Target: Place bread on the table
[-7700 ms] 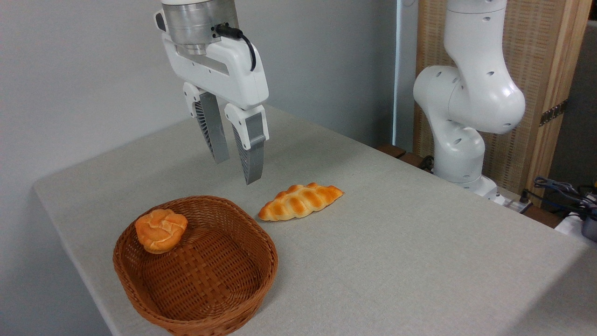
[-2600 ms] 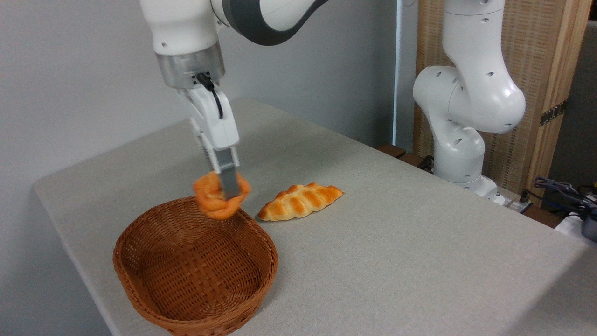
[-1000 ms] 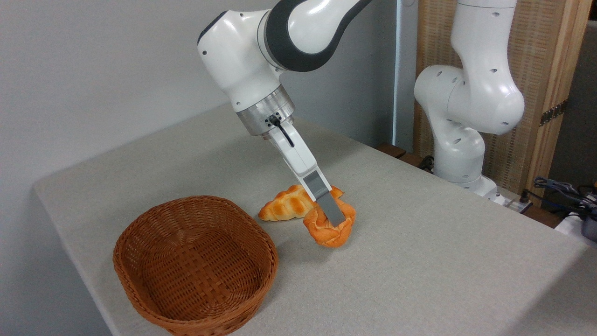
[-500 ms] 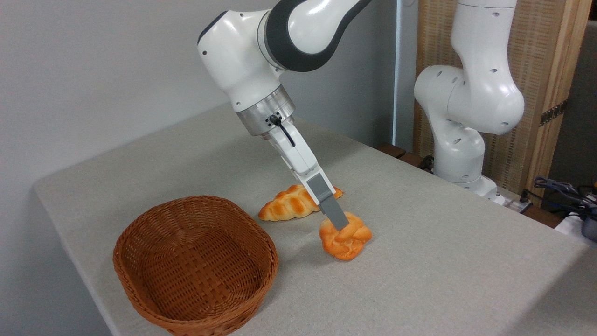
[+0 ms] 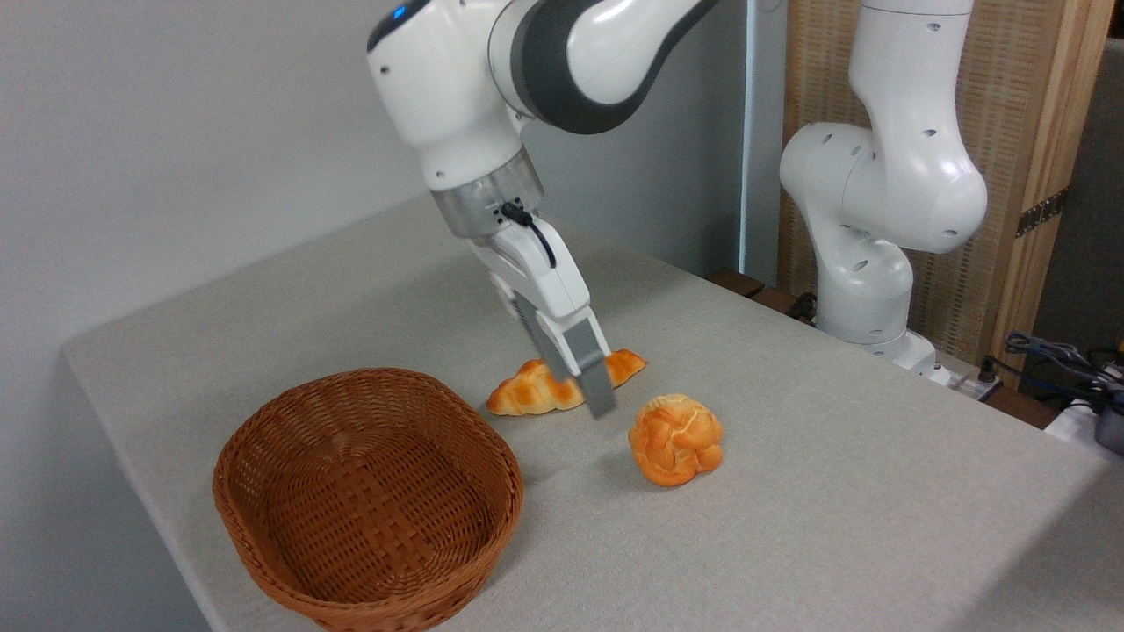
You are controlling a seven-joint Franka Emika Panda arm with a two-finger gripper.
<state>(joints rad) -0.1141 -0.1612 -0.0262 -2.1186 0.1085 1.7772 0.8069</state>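
The bread (image 5: 676,438) sits on the tabletop (image 5: 834,491), right of the basket (image 5: 369,500). My claw (image 5: 590,397) hangs empty just beside it; it is wide open.

No text, label, brand, number or sign can be read anywhere.

Matt cloth table (image 5: 790,491), woven wicker basket (image 5: 369,562), glossy bread (image 5: 676,439)

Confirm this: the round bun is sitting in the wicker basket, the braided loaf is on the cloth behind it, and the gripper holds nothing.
Not in the basket. The camera view shows the round bun resting on the table, right of the empty wicker basket. The braided loaf and the gripper are as stated.
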